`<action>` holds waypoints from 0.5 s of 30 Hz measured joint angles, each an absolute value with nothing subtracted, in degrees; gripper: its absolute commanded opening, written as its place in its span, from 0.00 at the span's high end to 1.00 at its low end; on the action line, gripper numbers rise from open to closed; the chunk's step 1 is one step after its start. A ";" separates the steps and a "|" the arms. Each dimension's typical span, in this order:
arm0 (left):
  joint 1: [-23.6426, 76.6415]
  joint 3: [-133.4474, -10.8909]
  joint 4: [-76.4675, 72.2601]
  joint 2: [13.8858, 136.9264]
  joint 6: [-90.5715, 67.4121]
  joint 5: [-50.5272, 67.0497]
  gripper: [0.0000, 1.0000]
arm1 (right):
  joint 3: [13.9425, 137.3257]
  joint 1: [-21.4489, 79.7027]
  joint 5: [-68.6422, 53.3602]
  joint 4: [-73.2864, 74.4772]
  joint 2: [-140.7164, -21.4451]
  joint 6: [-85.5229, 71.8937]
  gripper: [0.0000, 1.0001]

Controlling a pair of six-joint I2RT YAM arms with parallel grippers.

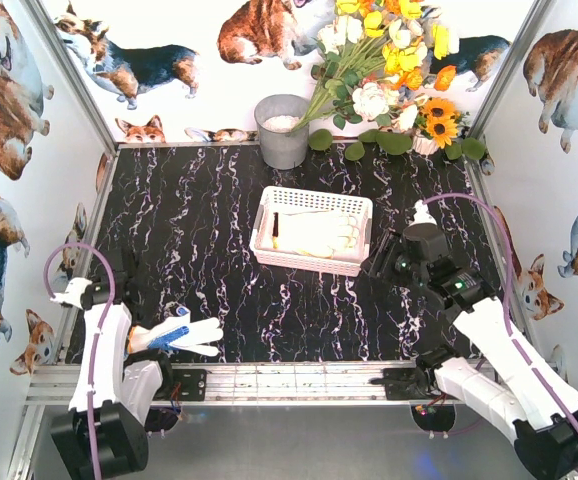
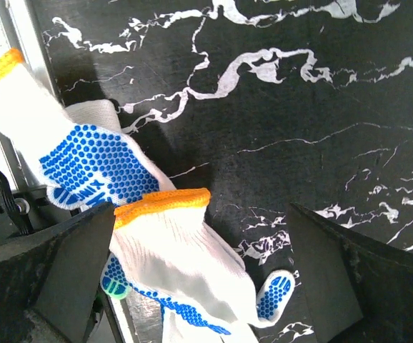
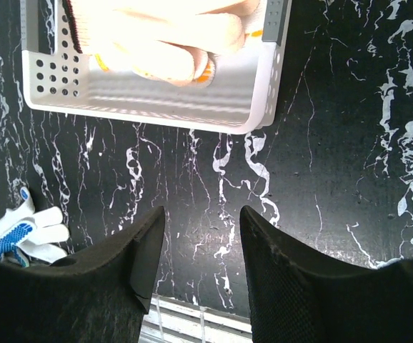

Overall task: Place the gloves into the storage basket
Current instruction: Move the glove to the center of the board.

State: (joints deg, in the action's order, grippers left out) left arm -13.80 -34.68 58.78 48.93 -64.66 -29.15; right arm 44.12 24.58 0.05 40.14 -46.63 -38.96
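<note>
Near left first: the left jaws stand wide apart, released, gripping nothing. They hang right over the loose gloves (image 1: 184, 335), which lie at the near left edge of the desk (image 1: 199, 230), well apart from the basket (image 1: 309, 262).

The left wrist view shows two gloves there. The lower glove (image 2: 85, 164) lies with its blue-dotted palm up and its orange cuff toward the desk's edge. The upper glove (image 2: 185, 250) is draped across it, its orange cuff bunched and blue dots on its fingertips. Both are soft cream knit, rumpled, and they straddle the gap between the jaws. One finger sits just beside the upper cuff; whether it touches, I can't tell.

In the middle, toward the far side, the white basket stands upright. And there's progress: the stowed gloves (image 1: 319, 230) are already heaped inside, pale, with hints of orange at the cuffs. How many are in there I can't count. Behind it, at the far wall, stand a grey bucket (image 1: 282, 135) and some flowers (image 1: 389, 60).

On the right, the right jaws hover just right of the basket, partly parted, with only bare desk showing between them. They're empty.

So my read is that the job is well along but not done. These two loose gloves are what's left, and they need gripping, carrying across to the middle and dropping in. Overlapped like this they may come up together, or one may slip off.
</note>
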 measured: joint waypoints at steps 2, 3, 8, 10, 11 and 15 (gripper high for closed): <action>-13.85 -34.35 59.51 47.70 -66.39 -29.67 0.12 | 43.92 24.58 -0.16 40.12 -45.95 -39.09 0.51; -13.85 -34.22 59.64 47.40 -67.11 -29.65 0.16 | 43.62 24.58 -0.21 39.94 -45.43 -39.11 0.51; -13.85 -31.68 57.54 47.46 -67.07 -26.48 0.24 | 42.19 24.58 -0.45 39.94 -43.64 -39.40 0.51; -13.85 -30.74 56.47 47.68 -66.46 -24.60 0.24 | 42.13 24.58 -0.45 39.97 -43.40 -39.51 0.51; -13.85 -30.37 55.99 47.77 -65.98 -23.62 0.24 | 42.11 24.58 -0.43 39.97 -43.16 -39.53 0.50; -13.80 -29.28 54.26 47.94 -64.42 -20.05 0.27 | 41.95 24.58 -0.36 39.97 -41.98 -39.57 0.50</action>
